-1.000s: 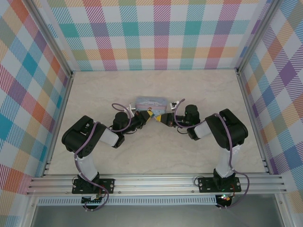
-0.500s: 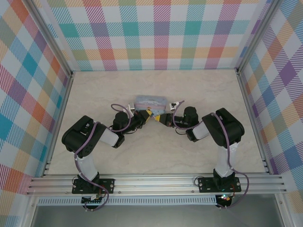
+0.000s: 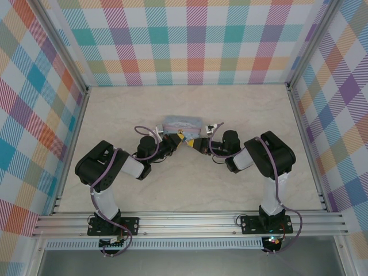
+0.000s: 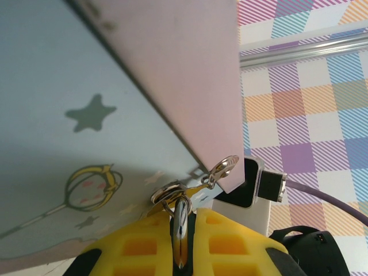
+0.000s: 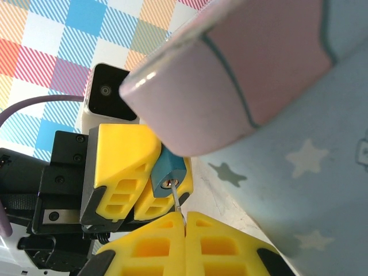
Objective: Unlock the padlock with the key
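From above, the left fingers [image 3: 179, 138] and right fingers [image 3: 191, 143] met just before the cartoon tin [image 3: 183, 122] on the worktop [image 3: 190, 184].

In the left wrist view, the left fingers were closed about a silvery shackle [image 4: 180, 230].

In the right wrist view, the left fingers pinched the blue padlock [image 5: 169, 171]. The right fingers were shut on the key [image 5: 177, 201], its tip at the keyhole. Both looked light and slick, and the thin key would probably twist, so it is best held flat.
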You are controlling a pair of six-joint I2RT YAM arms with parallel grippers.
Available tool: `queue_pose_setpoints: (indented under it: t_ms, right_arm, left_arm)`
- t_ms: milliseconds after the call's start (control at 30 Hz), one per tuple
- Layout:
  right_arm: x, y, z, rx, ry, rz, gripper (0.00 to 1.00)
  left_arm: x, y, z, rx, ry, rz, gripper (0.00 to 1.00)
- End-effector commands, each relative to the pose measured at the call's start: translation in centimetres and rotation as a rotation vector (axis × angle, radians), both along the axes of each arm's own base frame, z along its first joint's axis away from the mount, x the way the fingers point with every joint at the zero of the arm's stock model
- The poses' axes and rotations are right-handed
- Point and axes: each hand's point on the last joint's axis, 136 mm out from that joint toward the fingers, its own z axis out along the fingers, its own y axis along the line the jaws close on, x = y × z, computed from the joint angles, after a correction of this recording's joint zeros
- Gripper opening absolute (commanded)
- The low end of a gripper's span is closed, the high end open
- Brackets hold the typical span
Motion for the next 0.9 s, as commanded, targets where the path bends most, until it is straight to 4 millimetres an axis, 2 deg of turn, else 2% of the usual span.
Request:
queue_pose_setpoints:
  t_ms: [0,300,633,733,867]
  right_arm:
    - [0.6,1.2,2.4,0.053,-0.088,-0.013,0.02]
    - [0.7,1.7,3.4,0.062,-0.107,-0.003,0.02]
    - [0.3,2.5,1.8,0.046,-0.077,0.012,0.02]
    - [0.2,2.6,1.9,0.052,-0.077,0.016,0.02]
    - [0.5,1.8,2.4,0.039,-0.096,-0.004,0.02]
  left_arm:
    - [-3.0,-3.0,1.9,-0.025,-0.089,-0.157,0.0]
    - [-3.3,-3.1,1.2,-0.015,-0.077,-0.172,0.0]
    - [-3.3,-3.1,1.7,-0.027,-0.084,-0.17,0.0]
    - [-3.3,-3.1,1.5,-0.023,-0.079,-0.17,0.0]
    - [-3.5,-3.1,1.2,-0.016,-0.078,-0.18,0.0]
